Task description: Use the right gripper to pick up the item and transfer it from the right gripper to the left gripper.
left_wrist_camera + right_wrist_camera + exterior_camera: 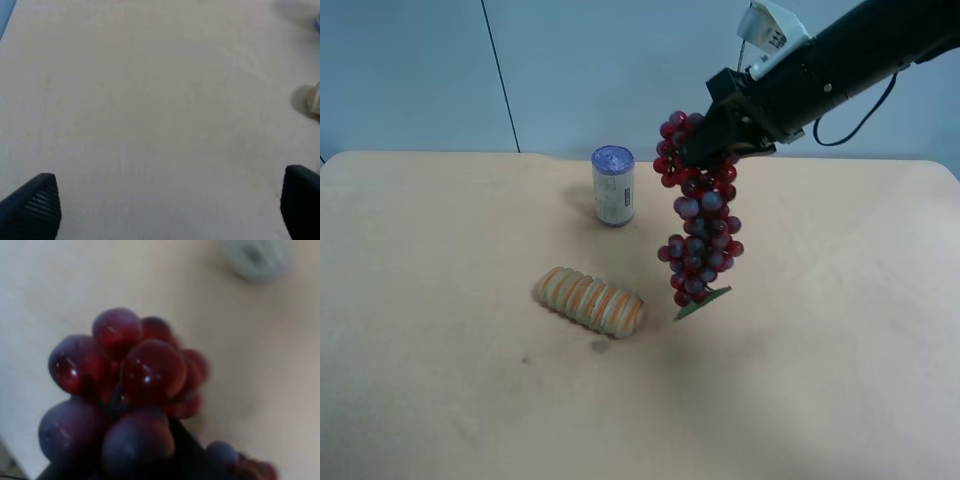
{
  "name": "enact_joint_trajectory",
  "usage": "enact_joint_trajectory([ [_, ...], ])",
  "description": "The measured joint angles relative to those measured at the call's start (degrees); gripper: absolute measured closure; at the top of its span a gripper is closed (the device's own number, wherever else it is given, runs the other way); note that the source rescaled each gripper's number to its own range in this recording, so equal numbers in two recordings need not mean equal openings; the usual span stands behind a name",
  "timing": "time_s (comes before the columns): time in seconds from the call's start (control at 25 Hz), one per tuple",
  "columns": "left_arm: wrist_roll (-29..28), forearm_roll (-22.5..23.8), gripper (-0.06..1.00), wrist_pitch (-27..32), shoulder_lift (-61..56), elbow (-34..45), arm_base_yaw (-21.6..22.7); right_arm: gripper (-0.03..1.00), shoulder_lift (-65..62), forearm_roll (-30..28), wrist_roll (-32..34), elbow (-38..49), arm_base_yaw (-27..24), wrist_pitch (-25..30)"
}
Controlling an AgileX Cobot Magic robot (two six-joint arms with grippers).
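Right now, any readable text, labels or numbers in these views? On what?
Nothing legible.
Can: faint grey print on its white label, too small to read.
White wrist part: dark marks, too blurred to read.
Both wrist views: no text.

Below me is a wide matte pale-beige table (440, 400) with a smooth top and rounded far corners. It fills most of the exterior high view. Behind the table's far edge stands a plain pale blue-grey wall (410, 70), flat and even in tone. One thin dark seam (500, 75) runs down the wall, slightly slanted, and meets the table's far edge. A small dark smudge (600, 347) sits about mid-table. Light is soft and diffuse; shadows on the table are faint and soft-edged. My left wrist view shows the same beige top, faintly mottled, with a narrow blue strip (4, 15) past the table's edge; wall or floor, can't tell. In my right wrist view the table is blurred.
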Motion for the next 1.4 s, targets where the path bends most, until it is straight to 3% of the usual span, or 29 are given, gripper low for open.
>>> enact_joint_trajectory([
  [0.36, 0.00, -1.85, 0.13, 0.00, 1.97, 0.00, 0.00, 0.95, 0.21, 3.78, 1.42, -6.93, 7.59, -2.89],
  [0.56, 0.00, -6.11, 0.14, -0.45, 10.69, 0.00, 0.00, 0.95, 1.70, 6.34, 1.99, -7.42, 7.81, -1.36],
  [0.68, 1.05, -9.87, 0.14, -3.65, 16.07, -0.74, 0.00, 0.96, 2.96, 6.61, 1.99, -7.42, 7.86, -0.48],
  [0.8, 5.54, -16.91, 0.14, -10.46, 20.39, -0.99, 0.00, 0.96, 4.04, 7.55, 1.99, -7.42, 7.86, 0.23],
  [1.0, 18.24, -33.03, 0.15, -18.34, 29.38, -1.11, 0.00, 0.96, 4.68, 9.34, 1.99, -7.42, 7.86, 0.76],
  [1.24, 38.68, -51.62, 0.14, -24.09, 44.16, -1.11, 0.00, 0.96, 4.68, 9.73, 1.93, -7.42, 7.86, 2.01],
  [1.4, 52.83, -65.19, 0.14, -24.45, 55.35, -1.11, 0.00, 0.96, 4.68, 9.73, 1.93, -7.42, 7.86, 2.01],
])
